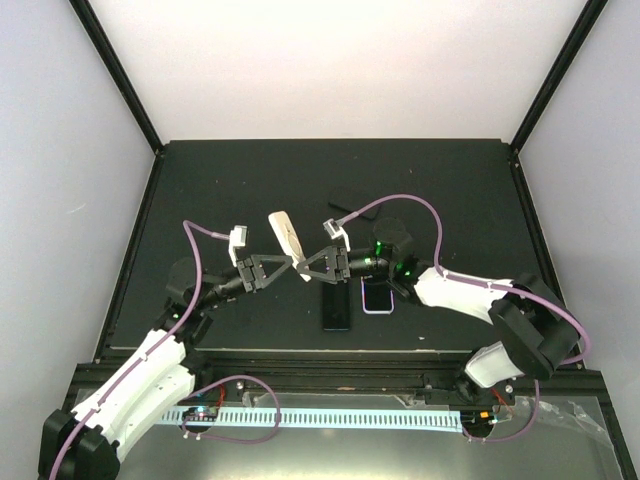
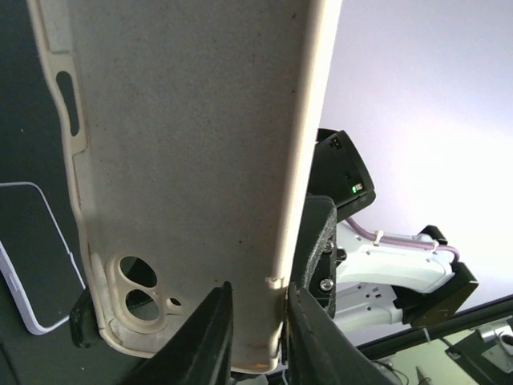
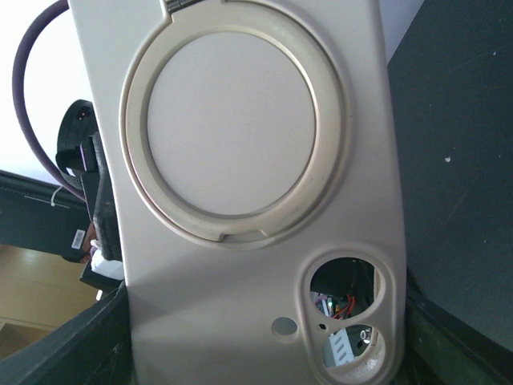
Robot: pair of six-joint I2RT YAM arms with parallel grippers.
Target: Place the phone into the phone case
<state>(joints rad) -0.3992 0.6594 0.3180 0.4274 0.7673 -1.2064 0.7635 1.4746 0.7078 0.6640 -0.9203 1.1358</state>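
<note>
A beige phone case point(image 1: 286, 235) is held up above the table's middle, tilted, by my right gripper. My left gripper point(image 1: 291, 265) is open around the case's side wall by the camera cutout; the left wrist view shows the case's inside point(image 2: 184, 144) and my gripper's fingers apart, either side of that rim. My right gripper point(image 1: 309, 268) holds the same end; the right wrist view shows the case's back point(image 3: 240, 241), with a round ring, between its fingers point(image 3: 88, 337). A phone with a pale rim point(image 1: 377, 297) lies flat on the table under my right arm. It also shows in the left wrist view point(image 2: 32, 257).
A black flat slab point(image 1: 337, 306) lies on the dark table point(image 1: 230, 180) just left of the pale-rimmed phone. Another small dark object point(image 1: 352, 212) lies further back. White walls and black corner posts enclose the table.
</note>
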